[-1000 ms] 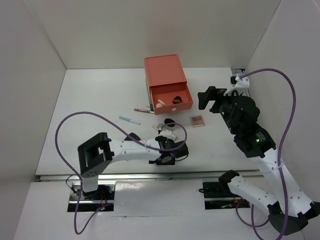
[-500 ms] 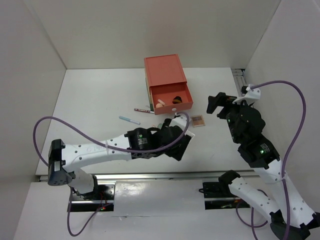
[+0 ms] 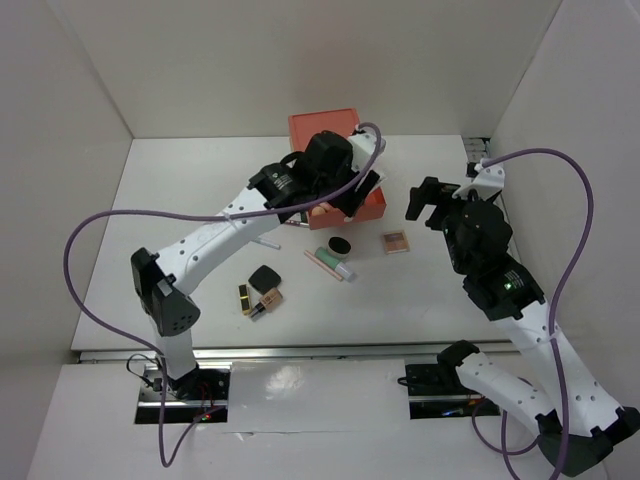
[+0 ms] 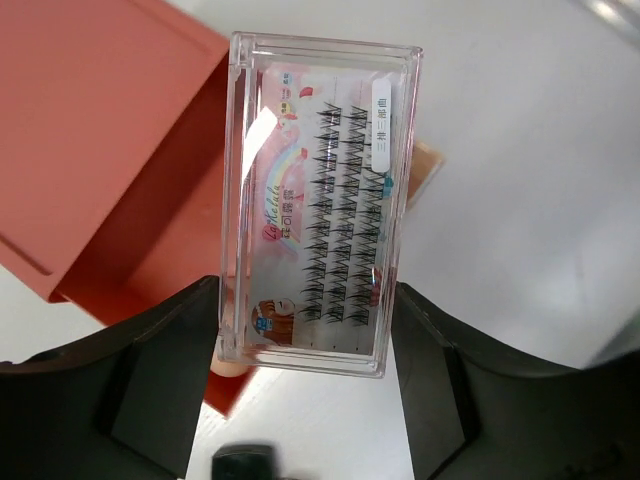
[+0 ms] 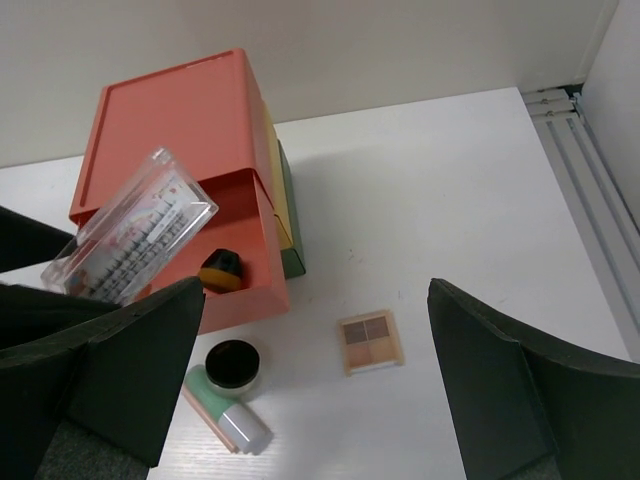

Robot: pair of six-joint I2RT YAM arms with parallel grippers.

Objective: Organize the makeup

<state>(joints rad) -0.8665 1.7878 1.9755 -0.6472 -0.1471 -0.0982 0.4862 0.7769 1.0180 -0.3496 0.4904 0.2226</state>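
Note:
My left gripper [image 3: 345, 190] is shut on a clear eyelash case [image 4: 315, 200] and holds it over the open coral drawer [image 4: 150, 250]; the case also shows in the right wrist view [image 5: 130, 232]. A black-orange sponge [image 5: 220, 270] lies in the drawer. On the table lie a round black pot [image 3: 340, 245], a mint tube [image 3: 336, 263], a pink palette [image 3: 396, 242], a black square compact [image 3: 264, 278] and a gold-black lipstick [image 3: 245, 297]. My right gripper [image 3: 437, 203] is open and empty above the palette [image 5: 371, 341].
The coral-yellow-green stacked drawer box [image 3: 322, 128] stands at the back centre, its top drawer pulled out. White walls close the table at the left, back and right. A metal rail [image 5: 590, 150] runs along the right wall.
My left arm has swung from the table's near edge up to the open drawer, uncovering the compact and lipstick. My right gripper has shifted slightly.

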